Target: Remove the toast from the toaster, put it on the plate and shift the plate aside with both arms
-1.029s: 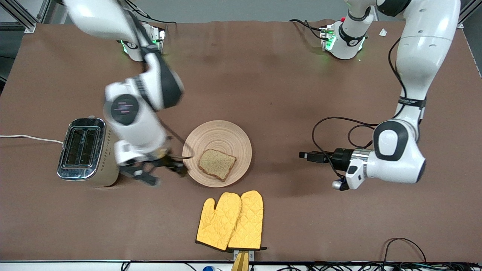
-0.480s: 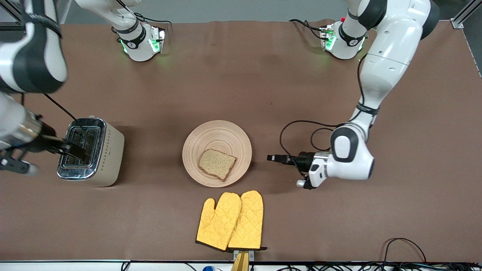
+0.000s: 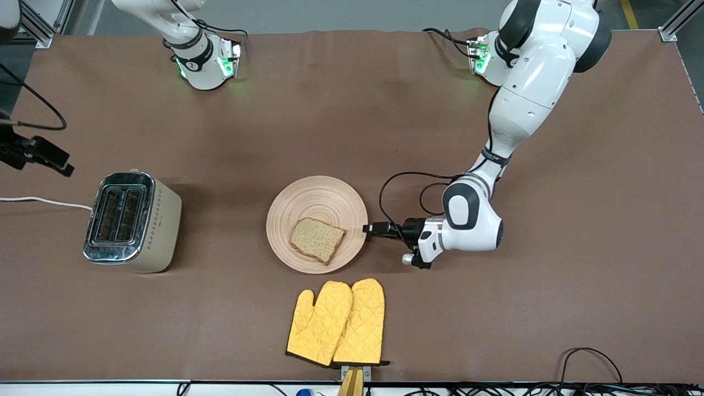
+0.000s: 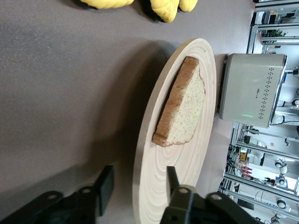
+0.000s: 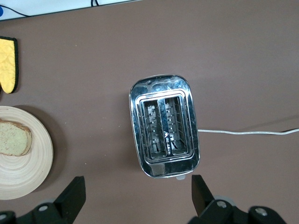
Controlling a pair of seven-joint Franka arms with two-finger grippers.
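The round pale wooden plate (image 3: 319,198) lies mid-table with the toast (image 3: 317,240) flat on its part nearer the front camera. My left gripper (image 3: 367,228) is low at the plate's rim on the left arm's side. In the left wrist view this gripper (image 4: 138,182) is open, one finger (image 4: 105,184) outside the rim and one above the plate (image 4: 187,154); the toast (image 4: 184,109) lies farther in. My right gripper (image 3: 58,160) is raised at the right arm's end of the table, open and empty (image 5: 138,196), above the table beside the toaster.
A silver toaster (image 3: 132,221) with empty slots (image 5: 164,126) stands toward the right arm's end, its white cord trailing off. Yellow quilted oven mitts (image 3: 336,323) lie nearer the front camera than the plate. Cables run along the table's front edge.
My right arm swung away from the plate, past the toaster, up toward its end of the table. My left gripper slid across the table to the plate's rim.
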